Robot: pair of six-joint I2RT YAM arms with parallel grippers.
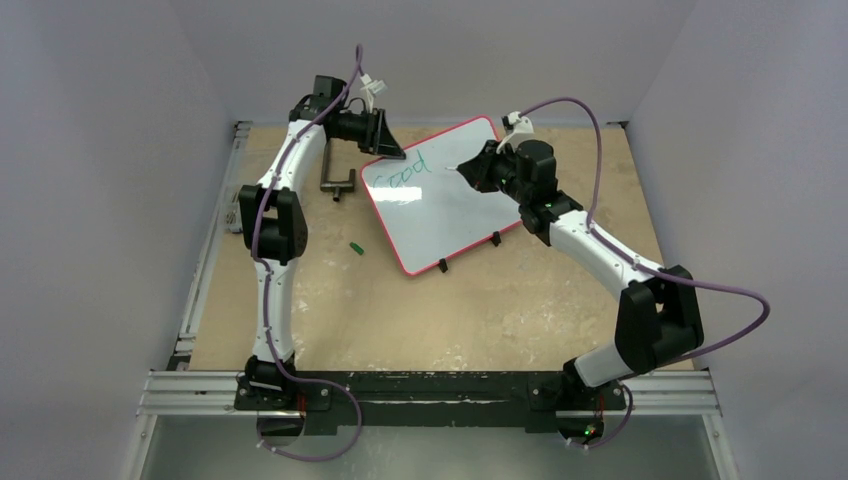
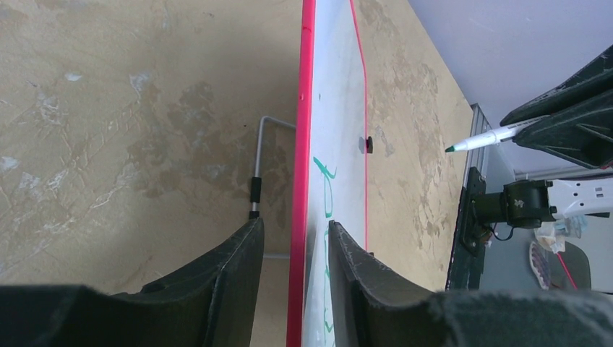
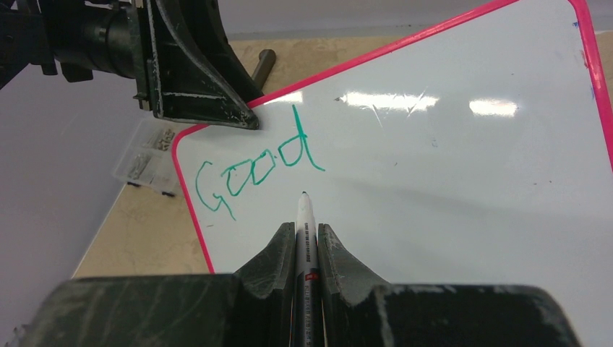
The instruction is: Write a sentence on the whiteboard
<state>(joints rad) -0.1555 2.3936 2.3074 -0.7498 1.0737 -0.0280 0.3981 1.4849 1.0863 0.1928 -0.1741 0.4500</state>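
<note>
The whiteboard (image 1: 440, 215) lies tilted on the table, red-framed, with the green word "Good" (image 1: 400, 170) near its far left corner. That is all of the sentence (image 3: 253, 170) that shows. My left gripper (image 2: 295, 225) straddles the board's edge (image 2: 302, 108) at that corner: one finger is behind the frame with a gap, the other is close against the white face. My right gripper (image 3: 305, 228) is shut on a white marker (image 3: 303, 217). Its green tip sits just right of the "d", and from the left wrist the marker (image 2: 484, 139) looks lifted off the board.
A green marker cap (image 1: 354, 246) lies on the table left of the board. A dark metal bracket (image 1: 335, 180) sits behind the board's left corner. A clear plastic box (image 1: 232, 215) rests at the table's left edge. Two black clip feet (image 1: 443, 266) stick out from the board's near edge.
</note>
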